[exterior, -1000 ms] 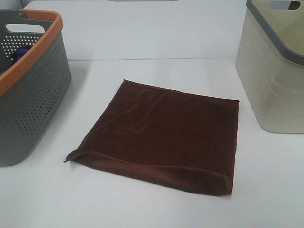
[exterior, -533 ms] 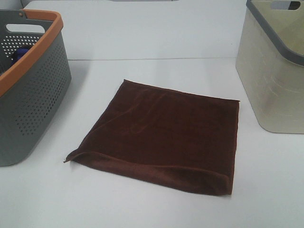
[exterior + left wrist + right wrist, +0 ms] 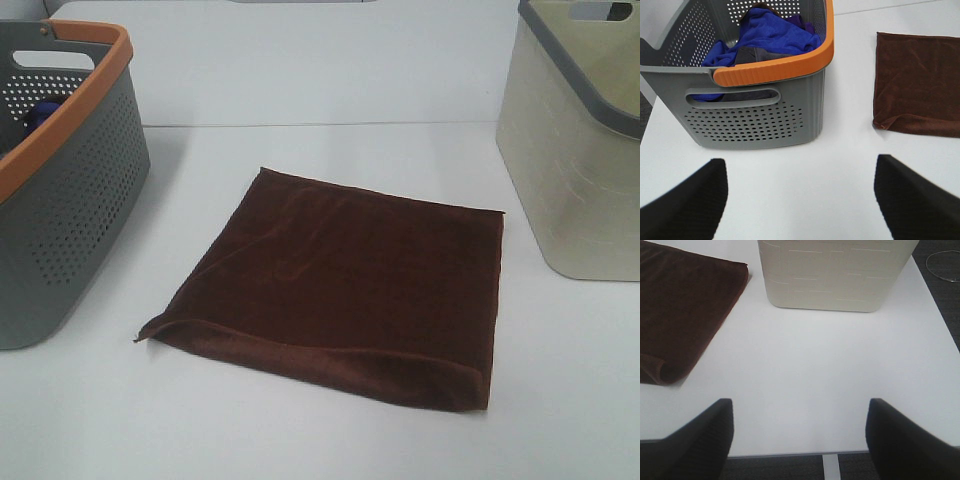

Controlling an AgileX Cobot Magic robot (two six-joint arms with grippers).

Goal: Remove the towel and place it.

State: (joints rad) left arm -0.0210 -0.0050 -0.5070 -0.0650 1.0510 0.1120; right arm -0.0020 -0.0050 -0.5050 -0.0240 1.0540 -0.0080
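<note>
Grey basket (image 3: 755, 117) holding blue cloths (image 3: 771, 33), beige bin (image 3: 580, 140)

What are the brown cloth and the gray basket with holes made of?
The brown towel looks like soft, fuzzy cloth, maybe velvety microfiber: it folds over at its edges and has a slight sheen. The gray basket looks like hard, matte plastic, with neat rows of punched holes, a molded handle slot and a smooth orange rim. The exact fiber cannot be told from here.
</note>
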